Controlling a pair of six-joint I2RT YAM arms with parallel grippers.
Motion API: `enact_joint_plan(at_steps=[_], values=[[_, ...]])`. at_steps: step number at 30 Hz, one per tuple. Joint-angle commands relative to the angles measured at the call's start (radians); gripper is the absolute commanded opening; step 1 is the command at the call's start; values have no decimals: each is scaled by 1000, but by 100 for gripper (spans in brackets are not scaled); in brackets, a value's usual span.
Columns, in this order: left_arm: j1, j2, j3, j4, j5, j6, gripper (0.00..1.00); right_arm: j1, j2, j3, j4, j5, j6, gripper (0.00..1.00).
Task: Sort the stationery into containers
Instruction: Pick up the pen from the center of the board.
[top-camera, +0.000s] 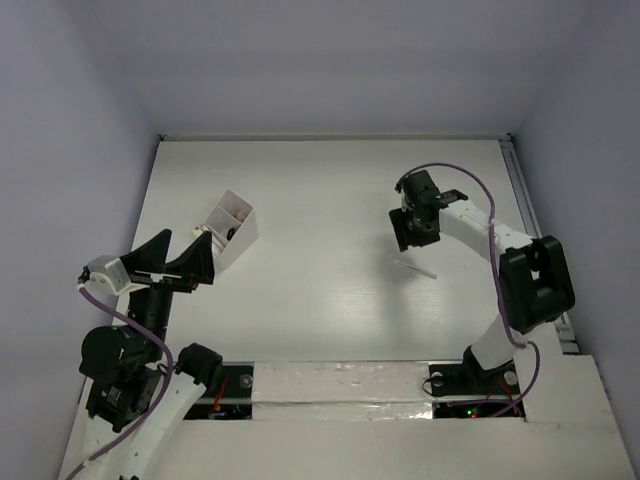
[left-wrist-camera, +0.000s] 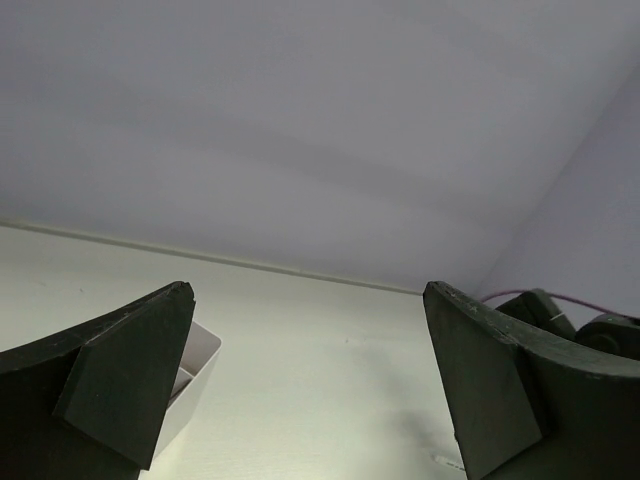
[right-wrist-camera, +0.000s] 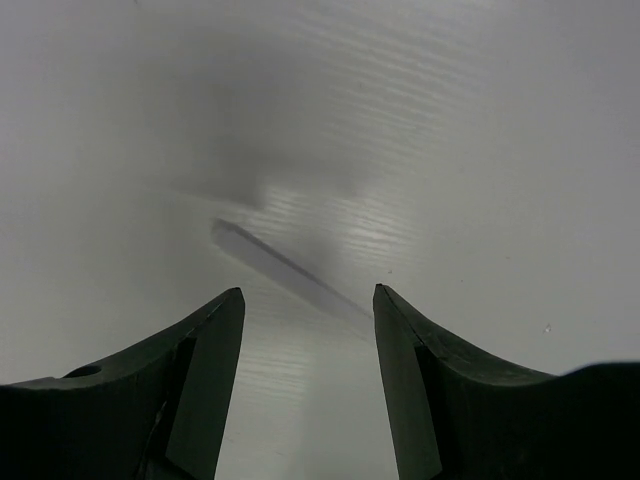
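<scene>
left gripper (top-camera: 183, 248): jaws spread fully wide, with nothing between them. it sits at the left side of the table (top-camera: 320, 180) and points toward the far wall. the white compartmented box (top-camera: 233, 222) stands just beyond one fingertip; whether the two touch cannot be determined. in the left wrist view, one corner of the box (left-wrist-camera: 195, 372) shows behind the left-hand finger (left-wrist-camera: 120, 380), with a thin divider wall visible inside. in the top view a dark item lies in one compartment; its kind cannot be determined.

right gripper (top-camera: 414, 230): jaws partly apart, released, gripping nothing. it hangs above the right half of the table, pointing down. one thin white pen-like stick (top-camera: 415, 267) lies flat on the table, just nearer the arm bases than the gripper and well apart from the box. in the right wrist view the stick (right-wrist-camera: 290, 268) lies diagonally ahead of the fingertips, at the edge of a shadow, clear of both fingers (right-wrist-camera: 205, 390). its tip colour cannot be determined.
</scene>
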Motion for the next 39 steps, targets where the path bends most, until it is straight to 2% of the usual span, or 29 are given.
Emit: enact_joint_plan(at_steps=[1, 6, 11, 17, 20, 21, 25, 27, 29, 34, 38, 39], values=[[-11, -25, 6, 45, -19, 16, 99, 1, 32, 56, -136, -14, -137, 61], [-21, -31, 8, 42, -19, 18, 99, -11, 92, 64, -129, -146, -197, 62], [-21, -34, 9, 40, -22, 18, 99, -11, 201, 82, -120, -119, -205, 62], [-21, -30, 9, 40, -21, 19, 99, -11, 258, 80, -97, -96, -185, 57], [-21, -27, 9, 38, -21, 19, 99, -11, 282, 85, -74, -131, -165, 44], [-21, -25, 9, 38, -21, 19, 99, -11, 299, 84, -58, -140, -157, 34], [-21, -16, 11, 38, -21, 21, 99, 9, 318, 67, -18, -185, -139, 15], [-21, -10, 9, 38, -19, 21, 99, 9, 310, 56, 26, -258, -137, 4], [-21, -5, 9, 38, -19, 21, 99, 18, 292, 54, 48, -302, -128, 0], [-21, 16, 8, 38, -14, 19, 99, 29, 233, 87, 81, -325, -107, 0], [-21, 32, 6, 38, -11, 22, 99, 84, 137, 94, 159, -473, -96, 0], [-21, 38, 6, 38, -11, 22, 99, 130, 129, 114, 188, -492, -96, 0]])
